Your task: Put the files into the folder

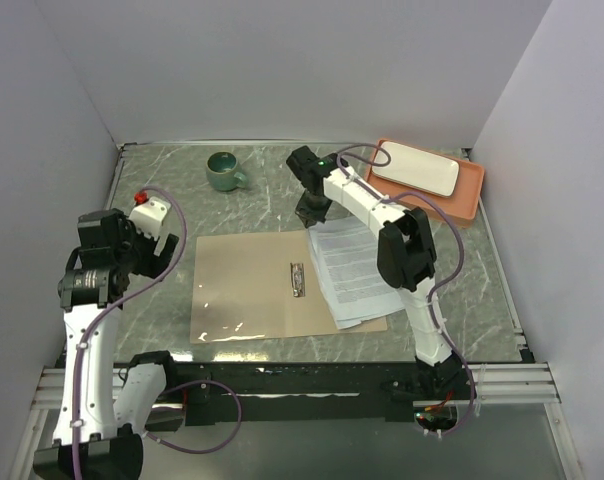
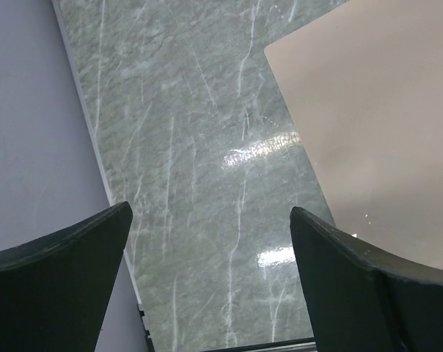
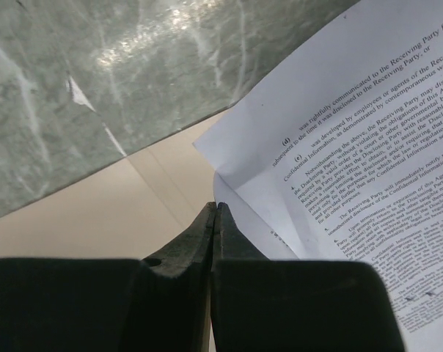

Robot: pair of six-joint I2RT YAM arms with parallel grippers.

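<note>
The tan folder (image 1: pixel 247 290) lies open and flat on the marble table, its metal clip (image 1: pixel 298 279) at the centre. The files (image 1: pixel 352 270), white printed sheets, lie fanned on its right half and overhang its right and far edges. My right gripper (image 1: pixel 312 212) is at the files' far left corner. In the right wrist view the gripper (image 3: pixel 215 207) is shut, tips at the edge of a raised sheet (image 3: pixel 353 147) above the folder (image 3: pixel 97 213). My left gripper (image 1: pixel 154 252) hovers left of the folder, open and empty (image 2: pixel 210 242); a folder corner (image 2: pixel 375 117) shows there.
A green mug (image 1: pixel 223 170) stands at the back centre-left. An orange tray (image 1: pixel 467 195) holding a white rectangular plate (image 1: pixel 414 167) sits at the back right. Grey walls enclose the table on three sides; a rail runs along the near edge.
</note>
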